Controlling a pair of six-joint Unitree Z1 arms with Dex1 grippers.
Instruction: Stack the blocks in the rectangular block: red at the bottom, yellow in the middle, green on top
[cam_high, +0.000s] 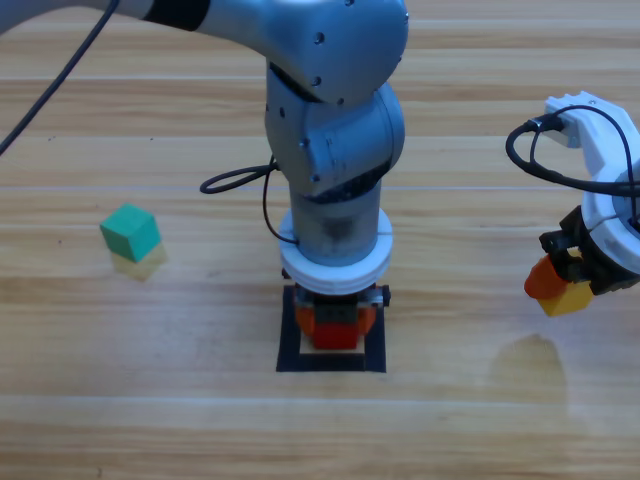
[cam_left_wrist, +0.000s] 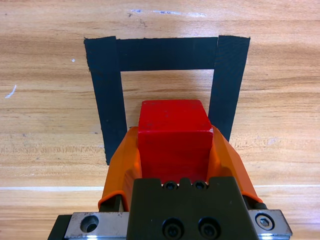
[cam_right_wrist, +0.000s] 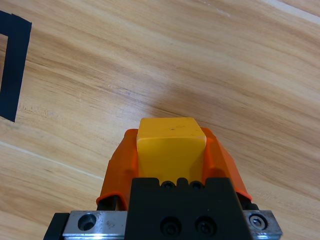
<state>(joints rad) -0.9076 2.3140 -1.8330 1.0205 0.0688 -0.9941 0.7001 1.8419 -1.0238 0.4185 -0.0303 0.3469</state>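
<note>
So nearest the bottom edge of the high view is the black tape square (cam_high: 331, 362), sitting around 6 o'clock of centre; the left gripper (cam_high: 334, 322) is pointing straight down into it, arm dropping in from 12 o'clock with the wrist stacked vertically right over the outline. From the left wrist cam its jaws are clamped on either side of the red cube (cam_left_wrist: 174, 137), which sits over the inside of the tape square (cam_left_wrist: 110, 95); can't tell if it's actually touching the table (cam_high: 150, 400). Over at 3 o'clock the right gripper (cam_high: 562, 290) hangs near the edge, tilted, wrist curled in from the right; it's gripping the yellow cube (cam_right_wrist: 170, 145), held up off the wood. Furthest off, at 9 o'clock, the green cube (cam_high: 130, 232) sits alone on the table, well apart from both arms.
</note>
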